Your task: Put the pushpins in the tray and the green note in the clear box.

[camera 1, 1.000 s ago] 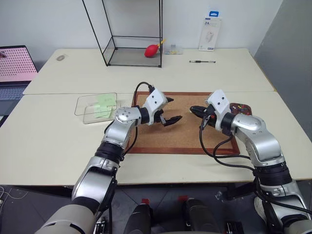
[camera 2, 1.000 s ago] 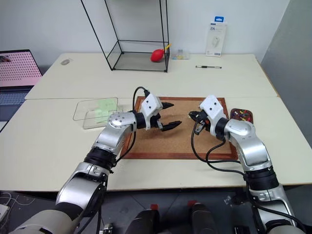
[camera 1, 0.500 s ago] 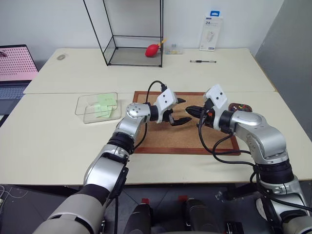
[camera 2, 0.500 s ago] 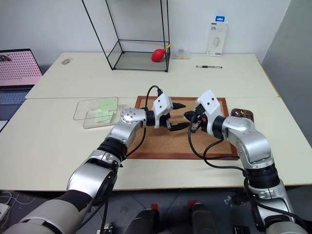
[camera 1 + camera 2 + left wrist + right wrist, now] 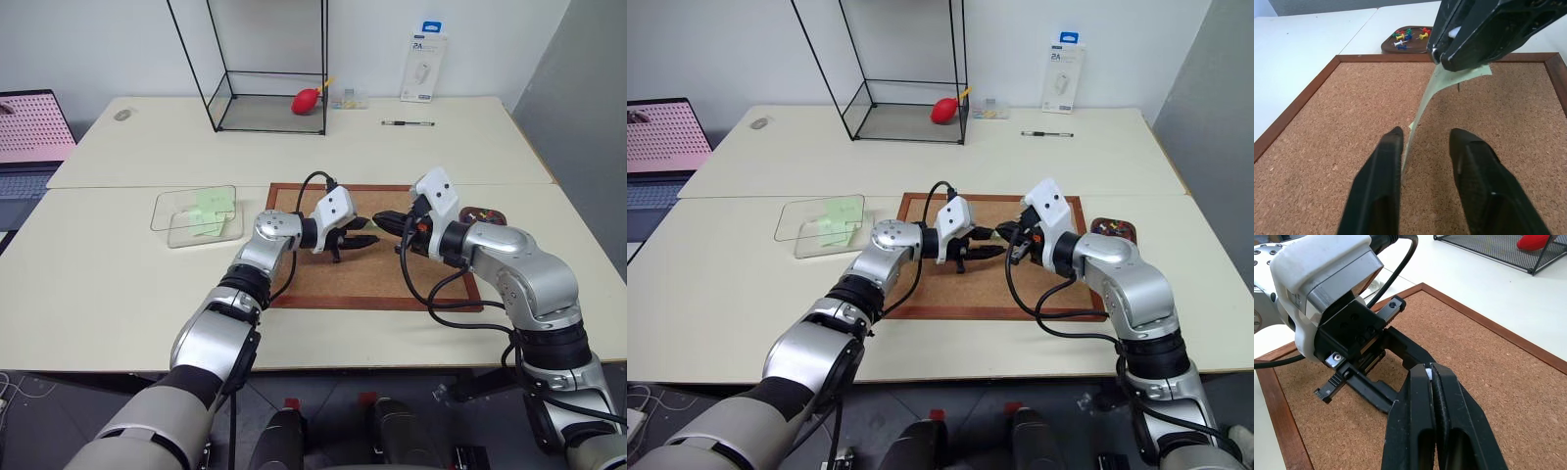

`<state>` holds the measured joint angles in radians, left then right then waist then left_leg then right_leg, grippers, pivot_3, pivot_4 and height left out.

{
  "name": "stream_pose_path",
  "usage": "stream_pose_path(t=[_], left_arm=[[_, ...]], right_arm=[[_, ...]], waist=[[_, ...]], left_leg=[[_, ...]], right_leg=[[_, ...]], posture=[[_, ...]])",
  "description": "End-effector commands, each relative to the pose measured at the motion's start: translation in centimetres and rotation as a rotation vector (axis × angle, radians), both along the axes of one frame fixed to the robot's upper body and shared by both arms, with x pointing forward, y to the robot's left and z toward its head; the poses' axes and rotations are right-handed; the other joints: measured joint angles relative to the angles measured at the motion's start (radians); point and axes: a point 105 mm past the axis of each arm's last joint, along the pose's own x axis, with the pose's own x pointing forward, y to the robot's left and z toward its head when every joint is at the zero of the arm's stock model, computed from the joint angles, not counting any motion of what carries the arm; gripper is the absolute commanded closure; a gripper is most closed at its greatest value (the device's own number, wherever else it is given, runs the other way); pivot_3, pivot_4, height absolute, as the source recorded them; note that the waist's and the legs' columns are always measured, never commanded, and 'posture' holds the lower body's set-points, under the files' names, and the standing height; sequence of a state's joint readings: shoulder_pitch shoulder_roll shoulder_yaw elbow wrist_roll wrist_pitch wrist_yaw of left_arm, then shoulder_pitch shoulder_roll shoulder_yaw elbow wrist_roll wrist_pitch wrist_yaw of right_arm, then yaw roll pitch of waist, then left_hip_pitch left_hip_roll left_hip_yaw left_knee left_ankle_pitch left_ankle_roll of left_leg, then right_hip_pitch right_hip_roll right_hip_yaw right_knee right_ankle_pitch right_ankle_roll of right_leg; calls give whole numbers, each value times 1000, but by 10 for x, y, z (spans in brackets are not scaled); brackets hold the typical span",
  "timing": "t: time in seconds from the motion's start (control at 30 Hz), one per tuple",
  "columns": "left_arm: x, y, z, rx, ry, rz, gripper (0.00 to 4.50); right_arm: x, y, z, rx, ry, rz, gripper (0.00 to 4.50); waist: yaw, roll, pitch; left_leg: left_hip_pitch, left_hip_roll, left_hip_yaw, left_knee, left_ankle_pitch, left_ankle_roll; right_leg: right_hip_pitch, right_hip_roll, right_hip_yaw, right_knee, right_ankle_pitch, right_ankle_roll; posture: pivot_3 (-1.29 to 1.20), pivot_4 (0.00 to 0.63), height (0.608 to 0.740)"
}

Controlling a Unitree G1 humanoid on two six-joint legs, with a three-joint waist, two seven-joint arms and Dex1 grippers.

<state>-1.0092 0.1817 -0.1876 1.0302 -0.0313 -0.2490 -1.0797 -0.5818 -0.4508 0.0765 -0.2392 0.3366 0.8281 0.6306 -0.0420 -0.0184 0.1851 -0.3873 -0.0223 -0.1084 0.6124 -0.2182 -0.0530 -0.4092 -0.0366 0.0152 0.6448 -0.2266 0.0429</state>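
Over the middle of the corkboard (image 5: 323, 284) my two grippers meet tip to tip. My right gripper (image 5: 1442, 56) is shut on a pushpin whose pale head (image 5: 1427, 373) shows between the fingers. The green note (image 5: 1466, 72) hangs from it edge-on, with the pin's tip poking out below. My left gripper (image 5: 1426, 132) stands open, one finger on either side of the note's lower edge, with a gap still between them. The dark brown tray (image 5: 1386, 48), holding several coloured pins, sits just off the board's right edge. The clear box (image 5: 176, 211) lies to the board's left with a pale green note in it.
A tall black wire-framed rack with a red object (image 5: 306, 101) stands at the back. A pen (image 5: 407, 123) and a white package (image 5: 424, 67) are at the back right. A laptop (image 5: 29, 137) sits at the far left.
My left gripper has moved right to meet the right gripper, and its fingers have narrowed around the hanging note. The right gripper has stayed shut and nearly still.
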Motion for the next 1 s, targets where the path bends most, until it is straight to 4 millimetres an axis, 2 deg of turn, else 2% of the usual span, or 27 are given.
stream_pose_path(t=[0.03,0.17,0.43,0.8,0.93,1.0], left_arm=[[5,-5,19,-42,-54,7,3833],[4,-7,17,-41,-50,2,4468],[1,-3,8,-19,-43,-8,4468],[-1,0,1,-5,-43,-7,4468],[-1,1,0,-1,-47,-3,4468],[0,3,-1,2,-56,11,4468]], right_arm=[[-4,4,22,14,-80,22,4500],[-4,4,21,14,-79,24,4500],[-3,2,23,35,-82,8,4500],[5,-9,36,114,-94,-67,4500],[9,-23,39,112,-109,-121,4500],[13,-43,36,70,-124,-183,4500]], waist=[[0,0,0],[0,0,0],[0,0,0],[-1,0,0],[0,0,0],[1,0,0]], left_leg=[[0,0,0,0,0,0],[0,0,0,0,0,0],[0,0,0,0,0,0],[0,0,0,0,0,0],[-1,0,0,0,0,0],[-1,0,0,0,0,0]], right_leg=[[0,0,0,0,0,0],[0,0,0,0,0,0],[0,0,0,0,0,0],[0,0,0,0,0,0],[0,0,0,1,0,0],[-1,0,0,0,0,0]], posture=[[0,150,740],[0,150,740],[0,150,740],[0,150,740],[0,150,740],[0,150,740]])
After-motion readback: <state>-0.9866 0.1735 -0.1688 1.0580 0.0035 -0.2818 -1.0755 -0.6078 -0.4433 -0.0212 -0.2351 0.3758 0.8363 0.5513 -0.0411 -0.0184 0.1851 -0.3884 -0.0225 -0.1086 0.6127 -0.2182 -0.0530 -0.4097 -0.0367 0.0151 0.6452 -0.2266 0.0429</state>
